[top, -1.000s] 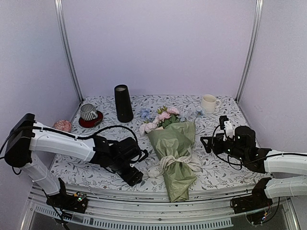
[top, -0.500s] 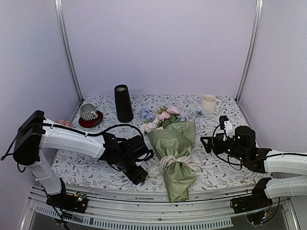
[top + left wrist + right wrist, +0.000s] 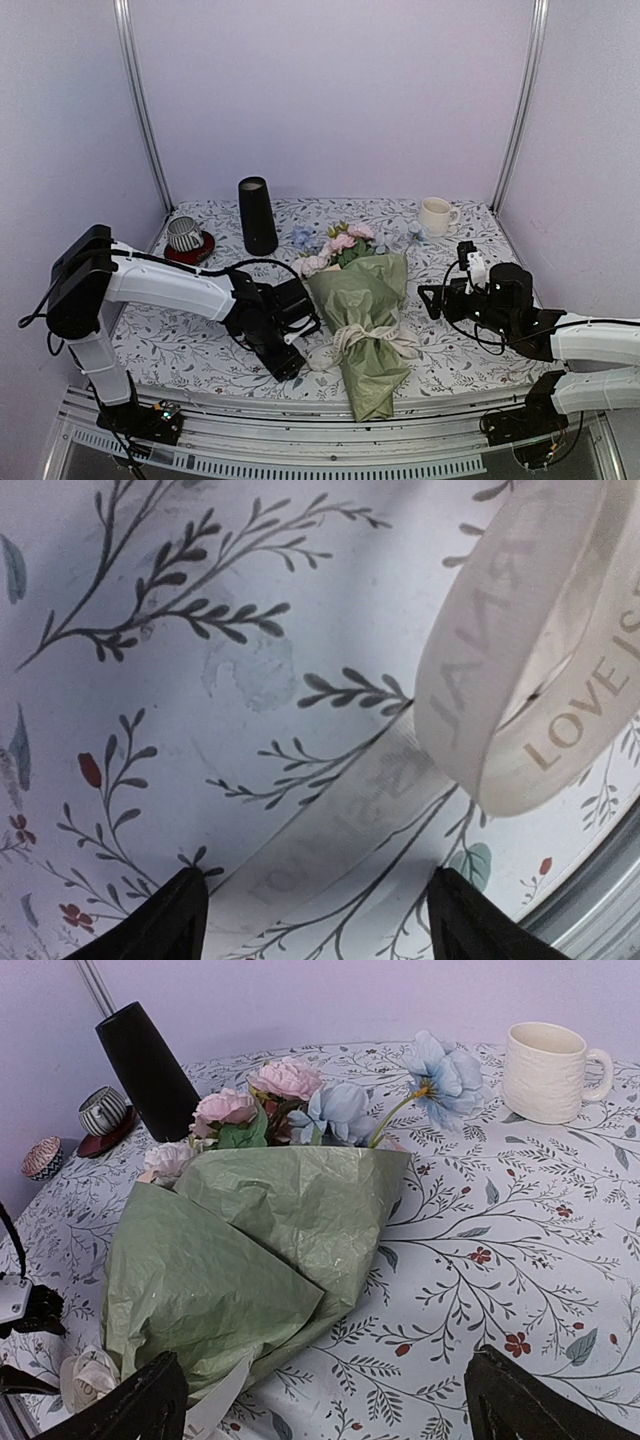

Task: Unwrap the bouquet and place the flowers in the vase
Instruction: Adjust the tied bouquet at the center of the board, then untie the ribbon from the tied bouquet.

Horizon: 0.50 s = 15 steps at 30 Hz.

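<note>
– Where is the bouquet [image 3: 365, 310] lying?
– Mid-desk [image 3: 180, 340], flowers [image 3: 340, 243] being held in its paper [image 3: 230, 1250]; the vase [image 3: 257, 215] is standing near the far edge.
– And the hands?
– The left hand [image 3: 320, 920] is being held spread over the ribbon [image 3: 520, 680], the right hand [image 3: 330, 1405] spread too.

Wrapped bouquet [image 3: 365, 320] lying flat, vase [image 3: 257, 216] upright

My links [image 3: 160, 285] are white shells; my joints [image 3: 80, 280], wrists [image 3: 505, 295] and fingers [image 3: 170, 920] are matte black. Black cables [image 3: 245, 263] loop loosely alongside the white links.
</note>
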{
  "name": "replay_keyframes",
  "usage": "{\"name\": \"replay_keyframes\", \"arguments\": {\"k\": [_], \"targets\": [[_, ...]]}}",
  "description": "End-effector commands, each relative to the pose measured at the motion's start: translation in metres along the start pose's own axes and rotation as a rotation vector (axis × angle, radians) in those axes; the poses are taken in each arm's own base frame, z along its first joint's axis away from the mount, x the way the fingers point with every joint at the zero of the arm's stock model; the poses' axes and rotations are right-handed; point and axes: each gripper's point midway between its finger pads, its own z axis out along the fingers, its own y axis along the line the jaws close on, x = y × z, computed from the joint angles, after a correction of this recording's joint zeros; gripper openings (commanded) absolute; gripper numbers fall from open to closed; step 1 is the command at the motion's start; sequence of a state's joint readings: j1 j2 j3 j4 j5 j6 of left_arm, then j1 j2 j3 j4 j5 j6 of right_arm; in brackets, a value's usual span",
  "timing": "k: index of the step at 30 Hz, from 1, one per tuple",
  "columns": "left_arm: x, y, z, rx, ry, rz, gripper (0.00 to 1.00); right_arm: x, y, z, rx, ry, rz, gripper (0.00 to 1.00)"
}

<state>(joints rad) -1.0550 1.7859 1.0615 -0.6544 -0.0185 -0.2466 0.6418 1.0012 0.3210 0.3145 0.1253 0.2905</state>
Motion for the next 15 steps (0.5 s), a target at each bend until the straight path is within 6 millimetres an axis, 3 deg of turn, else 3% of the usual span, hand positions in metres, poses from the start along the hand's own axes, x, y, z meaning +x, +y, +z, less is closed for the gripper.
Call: {"name": "replay_keyframes", "arguments": {"k": [1, 6, 15], "targets": [[-0.008, -0.001, 0.003, 0.013, 0.018, 0.019, 0.75, -0.006, -0.003, -0.001, 0.016, -0.022, -0.008, 0.99], [-0.005, 0.000, 0.014, 0.008, 0.065, 0.017, 0.59, -0.006, -0.003, -0.002, 0.016, -0.024, -0.009, 0.99], [0.007, 0.000, 0.022, 0.012, 0.115, 0.002, 0.21, -0.008, -0.003, -0.004, 0.016, -0.034, -0.006, 0.99]]}}
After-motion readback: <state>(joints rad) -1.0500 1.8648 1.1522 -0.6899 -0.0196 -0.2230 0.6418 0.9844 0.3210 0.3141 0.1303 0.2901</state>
